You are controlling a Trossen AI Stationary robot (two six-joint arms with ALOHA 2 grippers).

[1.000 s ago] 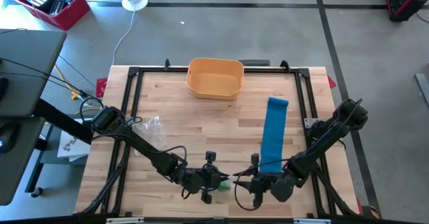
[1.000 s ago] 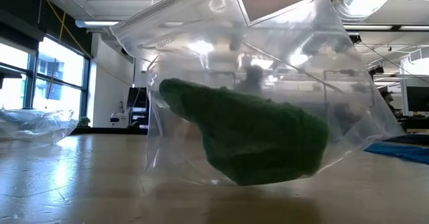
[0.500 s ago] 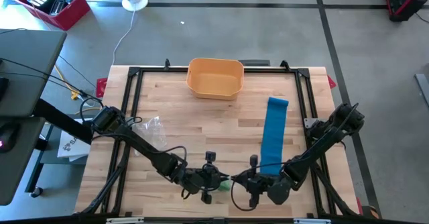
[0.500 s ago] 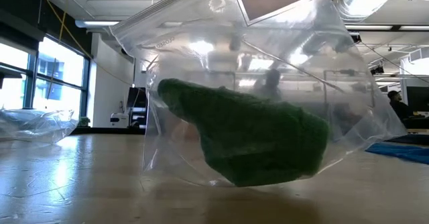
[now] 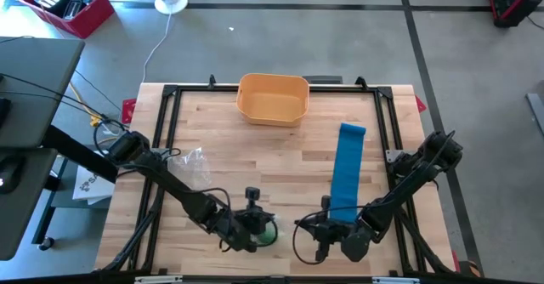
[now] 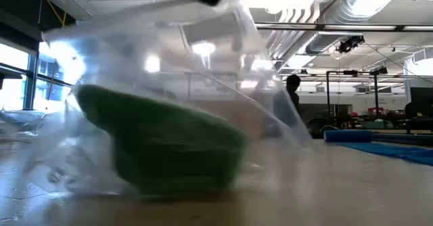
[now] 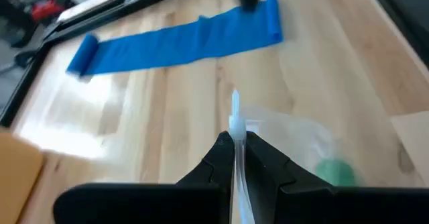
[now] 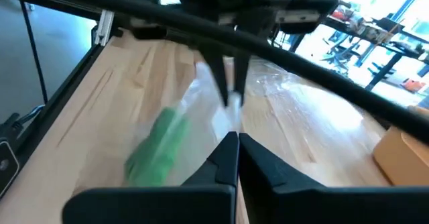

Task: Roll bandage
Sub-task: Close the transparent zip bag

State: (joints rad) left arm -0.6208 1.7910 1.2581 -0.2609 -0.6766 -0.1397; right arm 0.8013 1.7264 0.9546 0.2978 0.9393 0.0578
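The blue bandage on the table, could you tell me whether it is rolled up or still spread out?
Mostly spread out: the blue bandage lies as a long flat strip on the table, with both ends curled.

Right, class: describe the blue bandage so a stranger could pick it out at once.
Start at the wooden table and go to its right half. The blue bandage lies there as a flat, unrolled strip, unlike the green roll inside a clear bag.

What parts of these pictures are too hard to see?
- Green roll, low view: smeared by blur inside the clear bag.
- Bag's mouth, left wrist view: hidden between the left claw.
- Right claw, high view: too small to read.
- Bin: only a corner shows in the wrist views.
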